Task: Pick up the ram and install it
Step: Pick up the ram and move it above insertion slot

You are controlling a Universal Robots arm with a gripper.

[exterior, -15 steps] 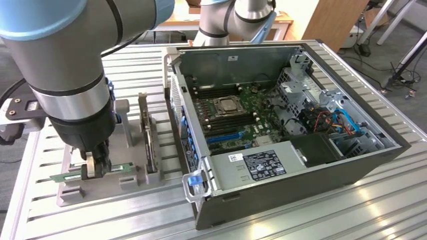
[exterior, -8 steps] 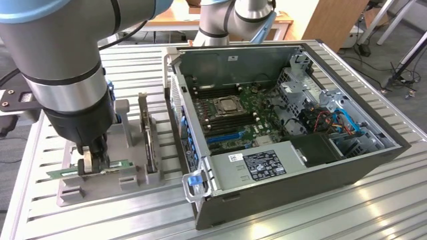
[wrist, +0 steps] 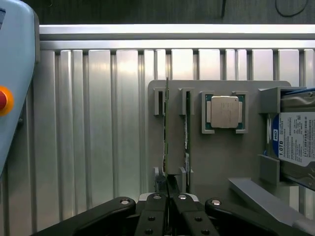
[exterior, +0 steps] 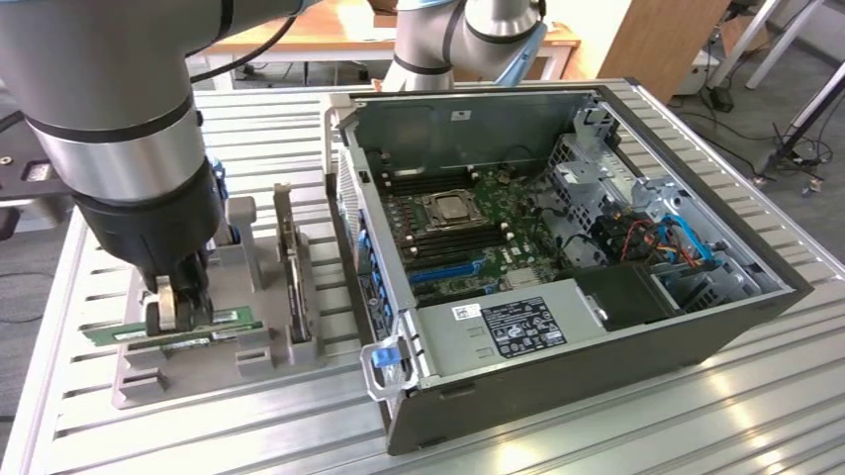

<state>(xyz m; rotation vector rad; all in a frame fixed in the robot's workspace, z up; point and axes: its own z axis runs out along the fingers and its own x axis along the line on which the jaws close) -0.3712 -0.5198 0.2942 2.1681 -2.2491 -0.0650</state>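
Gripper (exterior: 178, 315) fingers are pressed together on the ram (exterior: 235, 319), a thin green stick held on edge just clear of its slot. The exterior view shows the gripper (wrist: 168, 184) pinching the ram around its middle, with the board sticking out on both sides of the fingertips. Under the hand and reaching well beyond it on every side is the ribbed aluminium table (exterior: 595, 435). Well apart from the hand, toward the exterior view's right, sits the open computer case (exterior: 713, 336), lying on its side with the motherboard (exterior: 476, 233) exposed. Directly beneath the hand is the grey holder (exterior: 185, 371), whose plate (wrist: 216, 157) carries the spare parts. On the holder's edge farthest from the fingers in the wrist view stands the hard drive (wrist: 298, 135) with its blue-and-white label. Between that drive and the gripped board lies the square silver processor (wrist: 224, 111) in its recess. Just beside the held ram, parallel to it, a second stick (wrist: 187, 132) stands in the neighbouring slot.
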